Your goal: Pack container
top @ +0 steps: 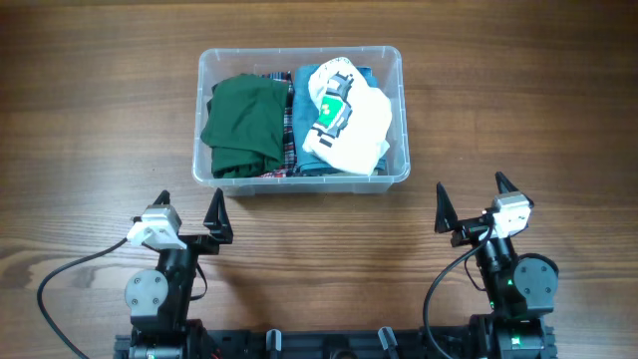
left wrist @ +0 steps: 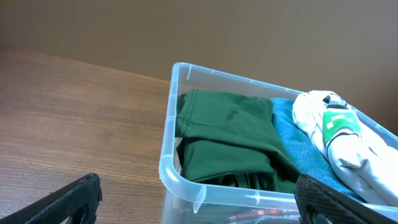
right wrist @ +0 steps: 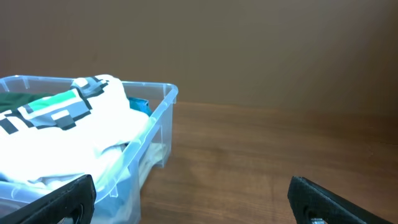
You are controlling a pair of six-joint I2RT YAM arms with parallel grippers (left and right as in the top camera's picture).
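Note:
The clear plastic container sits at the table's centre back, filled with folded clothes: a dark green garment on the left, a plaid piece and a blue cloth in the middle, a white garment with a green print on the right. My left gripper stands open near the front left, short of the container's front wall, nothing between its fingers. On the front right my right gripper is open and empty too. The left wrist view shows the container's near corner; the right wrist view shows its right end.
Brown wood-grain table surrounds the container on all sides. Black cables loop from the grippers back towards the front edge. A plain brown wall stands behind the table in both wrist views.

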